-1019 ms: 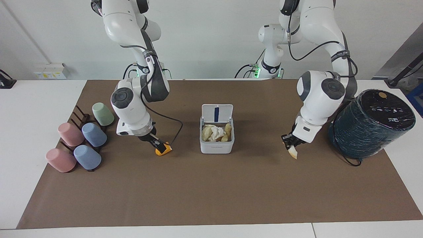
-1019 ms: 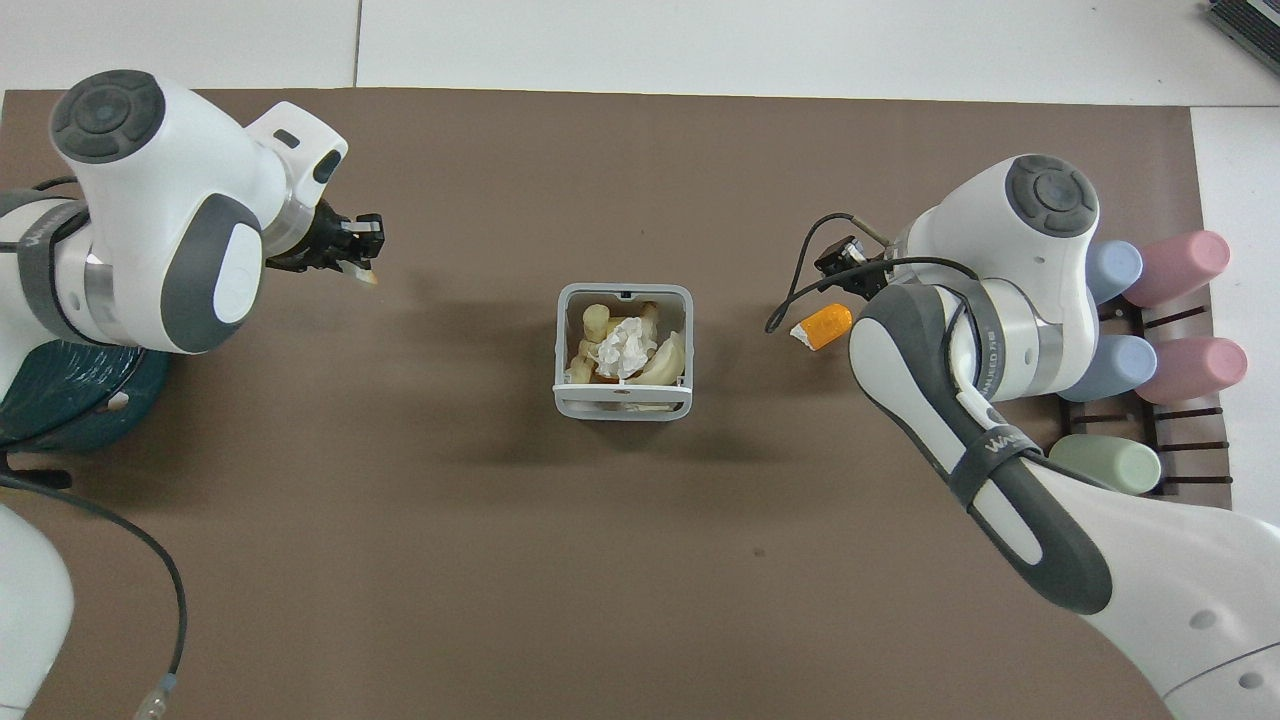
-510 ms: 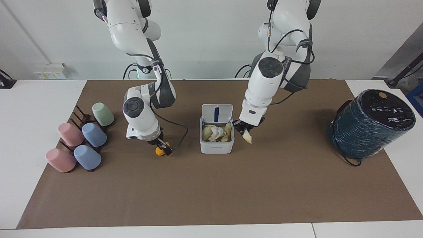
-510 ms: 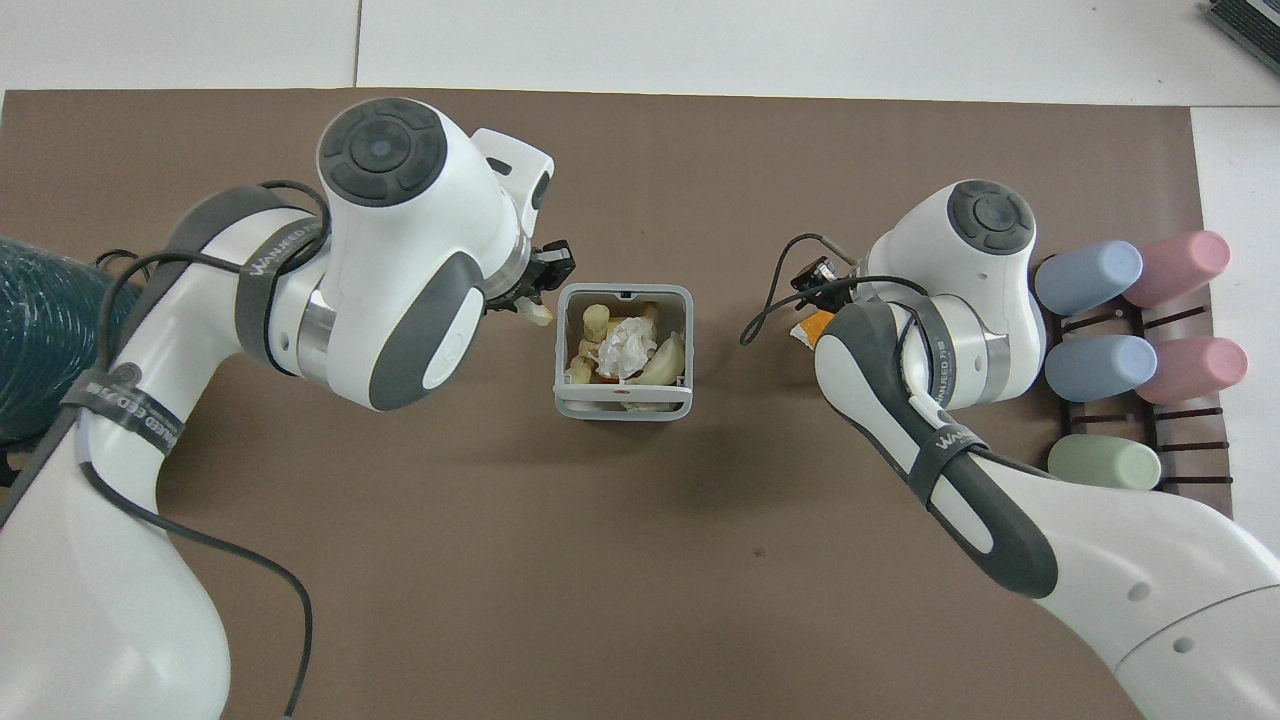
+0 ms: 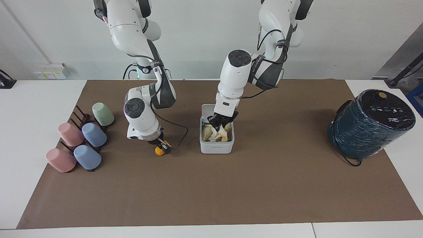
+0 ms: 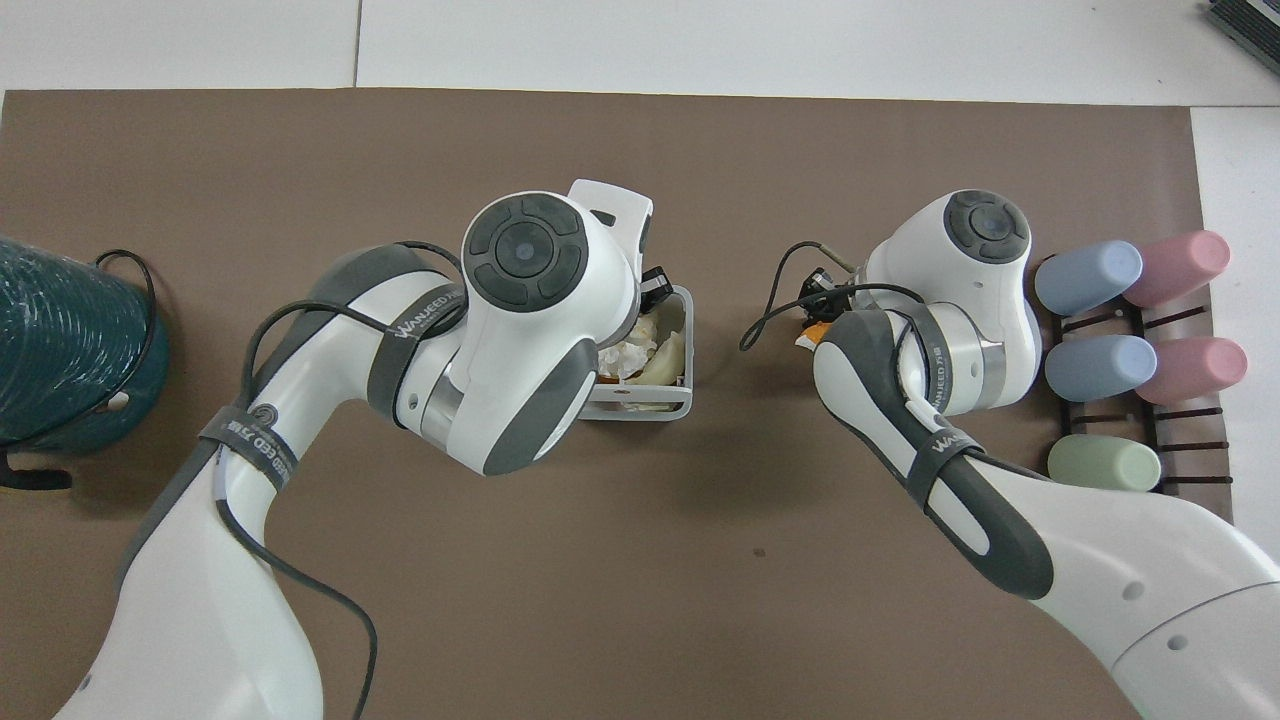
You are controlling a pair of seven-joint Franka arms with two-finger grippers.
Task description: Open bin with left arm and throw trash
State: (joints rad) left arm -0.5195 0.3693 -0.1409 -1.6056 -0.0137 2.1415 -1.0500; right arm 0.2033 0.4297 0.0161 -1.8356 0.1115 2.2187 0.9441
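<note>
While the lid [image 5: 206, 110] of the bin [image 5: 216, 147] stood raised, the left gripper [image 5: 222, 121] was brought from the left arm's end of the table to a position directly over the open bin, low at its mouth. The pale bread slice carried there half a second earlier could no longer be made out as a separate piece. It had possibly been lowered among the scraps, though the wrist hid that part of the bin from above. Whether the left gripper was closed or released could not be told. A white tissue wad [image 5: 216, 132] and pale pieces were seen inside the bin. The drop of this scrap was therefore judged imminent.

The right gripper [image 5: 162, 145] was held down at the orange chunk [image 5: 159, 151], which lay on the mat beside the bin, toward the right arm's end of the table. Whether a grip had been completed could not be told. This scrap was judged still to be thrown.

A brown mat [image 5: 211, 191] was spread over a white table [image 5: 33, 132]. Pastel cups [image 5: 94, 134] lay on a dark rack at the right arm's end. A dark-teal wrapped cylinder [image 5: 370, 122] stood at the left arm's end. A plain pale wall [image 5: 198, 33] closed the room.
</note>
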